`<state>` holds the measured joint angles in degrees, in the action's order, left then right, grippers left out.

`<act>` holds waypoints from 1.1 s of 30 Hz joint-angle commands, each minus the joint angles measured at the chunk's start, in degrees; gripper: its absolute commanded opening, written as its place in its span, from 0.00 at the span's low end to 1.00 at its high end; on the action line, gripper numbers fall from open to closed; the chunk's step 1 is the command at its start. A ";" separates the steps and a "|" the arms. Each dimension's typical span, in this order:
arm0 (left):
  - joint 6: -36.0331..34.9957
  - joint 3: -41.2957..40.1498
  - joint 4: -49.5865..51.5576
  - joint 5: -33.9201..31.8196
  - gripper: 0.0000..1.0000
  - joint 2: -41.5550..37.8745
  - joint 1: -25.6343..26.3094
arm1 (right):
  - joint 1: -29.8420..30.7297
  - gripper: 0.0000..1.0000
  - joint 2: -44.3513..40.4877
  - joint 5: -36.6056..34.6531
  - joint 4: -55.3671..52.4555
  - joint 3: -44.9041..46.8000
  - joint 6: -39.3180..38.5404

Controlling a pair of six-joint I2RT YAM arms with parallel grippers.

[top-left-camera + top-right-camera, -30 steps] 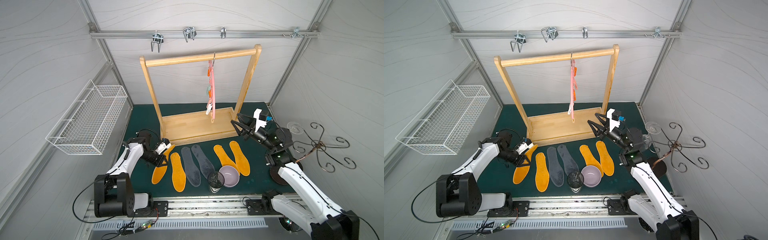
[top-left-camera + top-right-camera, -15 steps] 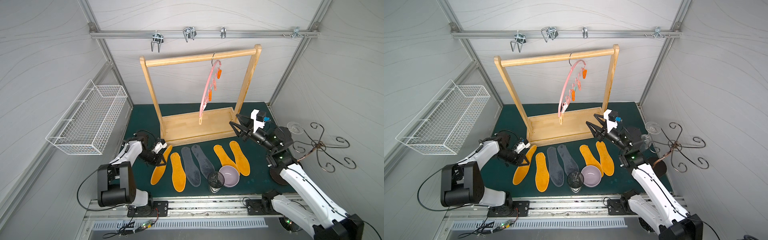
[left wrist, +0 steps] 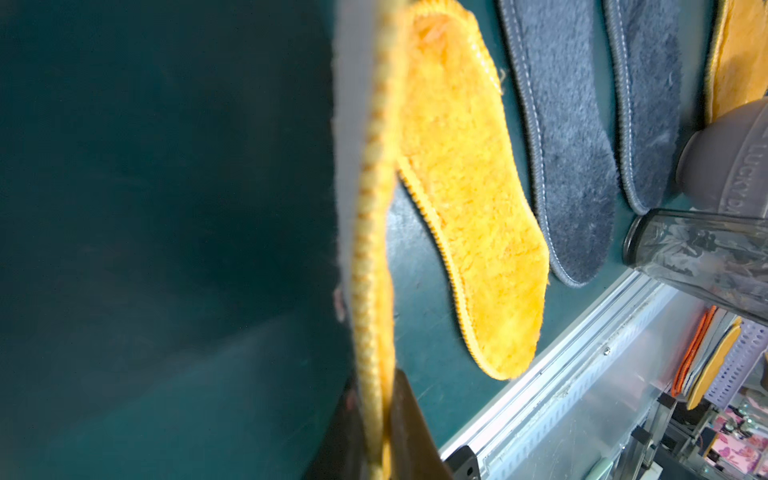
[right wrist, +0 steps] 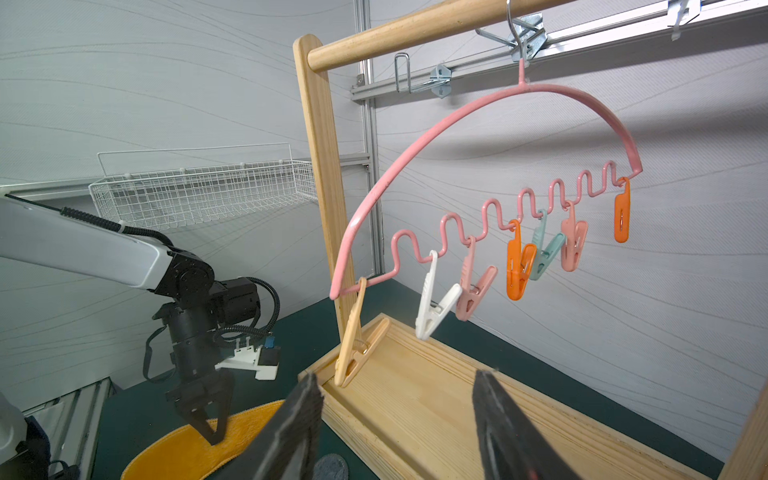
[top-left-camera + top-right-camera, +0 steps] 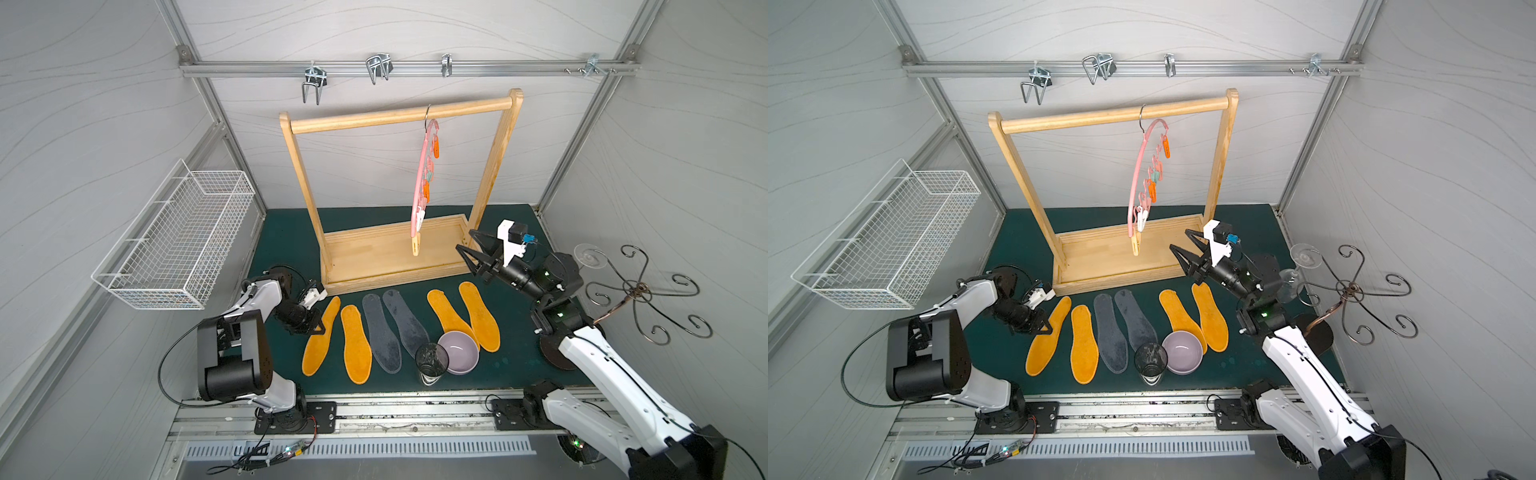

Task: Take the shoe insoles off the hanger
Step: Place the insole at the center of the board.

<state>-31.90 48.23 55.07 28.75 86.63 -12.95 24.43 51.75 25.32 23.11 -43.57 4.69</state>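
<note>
The left gripper (image 5: 314, 330) is pinched narrow on the left edge of the leftmost insole (image 5: 320, 338), a flat, fuzzy, mustard-orange, foot-shaped pad. In the left wrist view that stitched edge runs between the two dark fingers, tipped up so that its grey underside shows. The rest of the pad lies on the dark green felt mat (image 5: 286, 232). The right gripper (image 5: 464, 241) has its jaws spread with nothing between them. It hovers at the near right corner of the light wooden rail rack (image 5: 374, 249), aimed at the thin pink arched wire hanger (image 4: 521, 86), which hangs lopsided by its metal hook from the rack's rail. In the right wrist view every small plastic clothespin (image 4: 517, 262) on the wavy lower bar is empty. All six shoe insoles lie in a row on the mat just near of the rack base: two mustard-orange at the left, two dark grey (image 5: 380, 332) in the middle, two mustard-orange (image 5: 480, 318) at the right. A lilac ceramic bowl (image 5: 458, 358) covers the near tip of one of the right pair, with a dark glass tumbler (image 5: 432, 360) just left of it. By this showing the removal itself is finished. What seems left is to release the leftmost insole flat and clear both arms.
</note>
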 commanded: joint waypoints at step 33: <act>-10.58 -5.95 2.30 -4.55 0.48 -2.20 -1.02 | 3.22 0.62 0.25 -7.71 -5.84 -3.10 -0.11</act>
<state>-40.38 42.54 57.36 24.82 85.27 -13.78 27.14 52.80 21.54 19.86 -45.50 4.08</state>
